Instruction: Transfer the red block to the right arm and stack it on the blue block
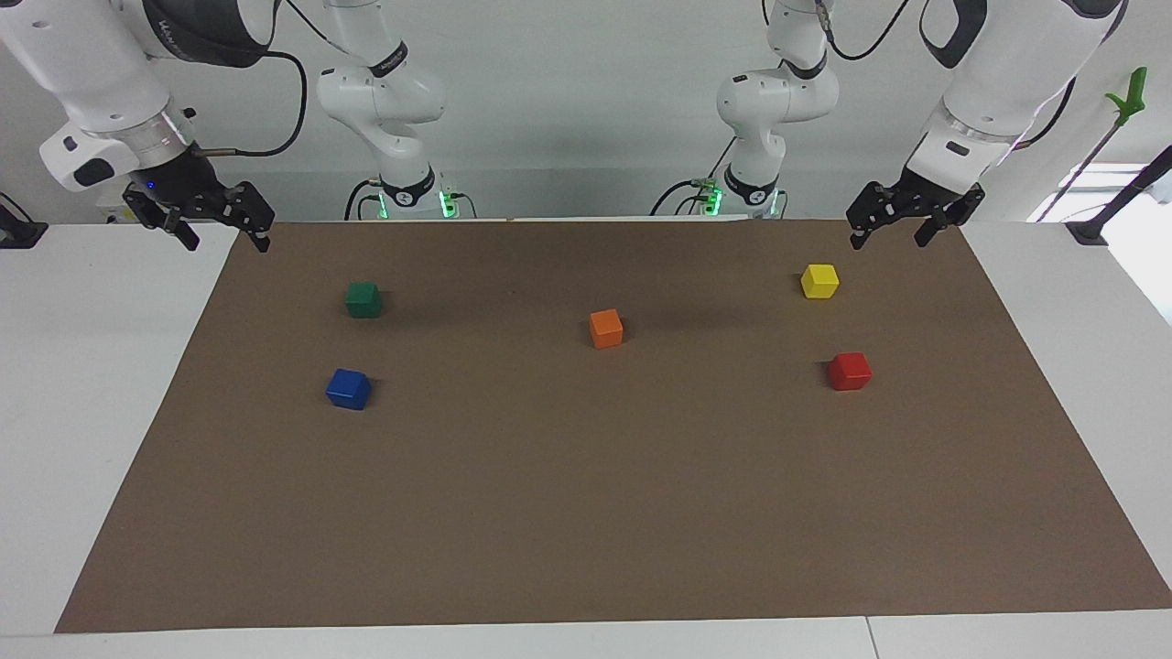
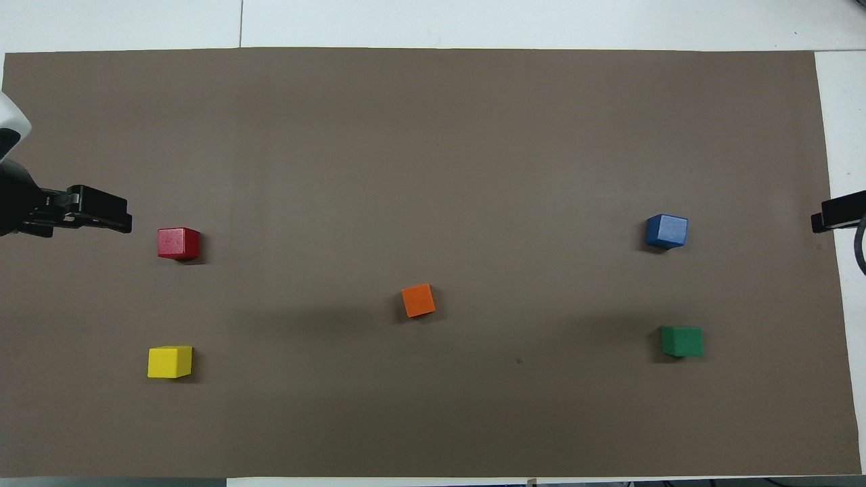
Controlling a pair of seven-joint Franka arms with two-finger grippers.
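Observation:
The red block sits on the brown mat toward the left arm's end; it also shows in the overhead view. The blue block sits toward the right arm's end, also in the overhead view. My left gripper hangs open and empty in the air over the mat's edge at its own end, and shows in the overhead view. My right gripper, with a blue light, hangs open and empty over the mat's edge at its end; only its tip shows in the overhead view.
A yellow block lies nearer the robots than the red one. A green block lies nearer the robots than the blue one. An orange block sits mid-mat. The brown mat lies on a white table.

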